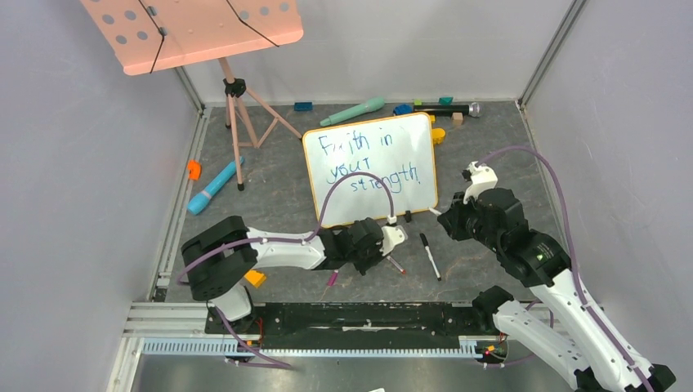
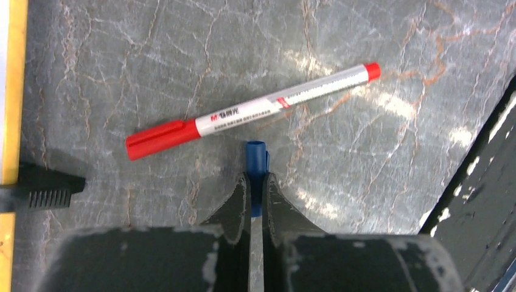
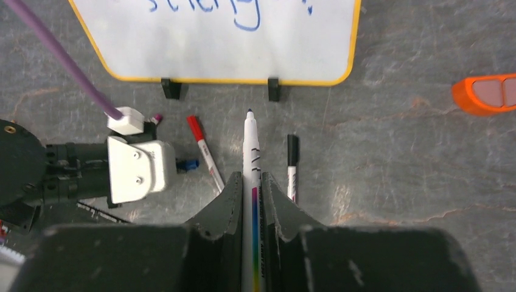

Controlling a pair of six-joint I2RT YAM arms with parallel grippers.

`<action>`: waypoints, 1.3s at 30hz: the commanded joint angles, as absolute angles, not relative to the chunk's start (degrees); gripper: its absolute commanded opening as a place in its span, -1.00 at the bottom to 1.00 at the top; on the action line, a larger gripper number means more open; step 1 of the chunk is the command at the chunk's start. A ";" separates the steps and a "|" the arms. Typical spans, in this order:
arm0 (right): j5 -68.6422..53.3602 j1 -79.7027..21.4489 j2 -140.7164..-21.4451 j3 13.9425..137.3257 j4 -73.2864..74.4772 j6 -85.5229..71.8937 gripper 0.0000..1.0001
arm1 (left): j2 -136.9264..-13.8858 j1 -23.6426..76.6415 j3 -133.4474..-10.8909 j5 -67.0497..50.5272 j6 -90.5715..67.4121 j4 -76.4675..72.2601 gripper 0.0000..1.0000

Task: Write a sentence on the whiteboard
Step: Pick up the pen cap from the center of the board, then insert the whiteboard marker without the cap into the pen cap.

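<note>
Left claw (image 2: 256, 179): near the near edge, about mid-width of the surface (image 1: 490, 155); fingers pressed together, pinching a small blue cap (image 2: 257, 159) that sticks out past the tips
Right claw (image 3: 251, 182): right of the left one; jaws clamped on a white marker (image 3: 250, 149) with a rainbow stripe, dark tip aimed at the board's lower edge and clear of it
Red marker (image 2: 243, 115): lying flat just beyond the left claw's tips; cap on; not touched
Black marker (image 3: 292, 164): lying flat just right of the white marker; apart from it
Whiteboard (image 1: 372, 204): standing on two black clip feet (image 3: 171, 88) at the middle of the surface, leaning back; orange-yellow frame; lower edge just past the markers
Sentence (image 1: 368, 159): blue handwriting in three lines, reading roughly "Faith in your strength!"
Blue cylinder (image 1: 214, 186): flat near the left edge; small orange piece (image 1: 194, 169) beside it
Music stand (image 1: 192, 33): pink perforated tray on a tripod, far left corner
Far edge: green toy microphone (image 1: 353, 111); black microphone (image 1: 445, 108); small coloured blocks around them
</note>
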State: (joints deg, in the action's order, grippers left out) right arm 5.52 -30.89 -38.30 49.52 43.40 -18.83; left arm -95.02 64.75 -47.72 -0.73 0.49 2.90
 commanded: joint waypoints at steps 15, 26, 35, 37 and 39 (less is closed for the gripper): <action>-25.47 -30.72 -40.87 37.72 33.86 -21.89 -1.00 | -78.23 64.52 -18.86 1.81 25.82 -45.98 -0.96; -29.82 -30.81 -42.87 34.68 28.46 -21.63 -1.00 | -79.06 62.80 -13.80 -6.88 27.20 -61.24 -0.96; -28.96 -30.76 -44.09 35.52 30.29 -20.19 -1.00 | -82.93 62.76 -11.83 -15.07 28.20 -68.58 -0.96; -29.00 -30.81 -44.27 35.30 29.91 -20.28 -1.00 | -82.02 62.82 -13.21 -15.38 28.69 -64.21 -0.96; -29.51 -30.74 -44.41 35.04 29.51 -20.34 -1.00 | -82.13 62.78 -13.11 -14.68 28.57 -64.80 -0.96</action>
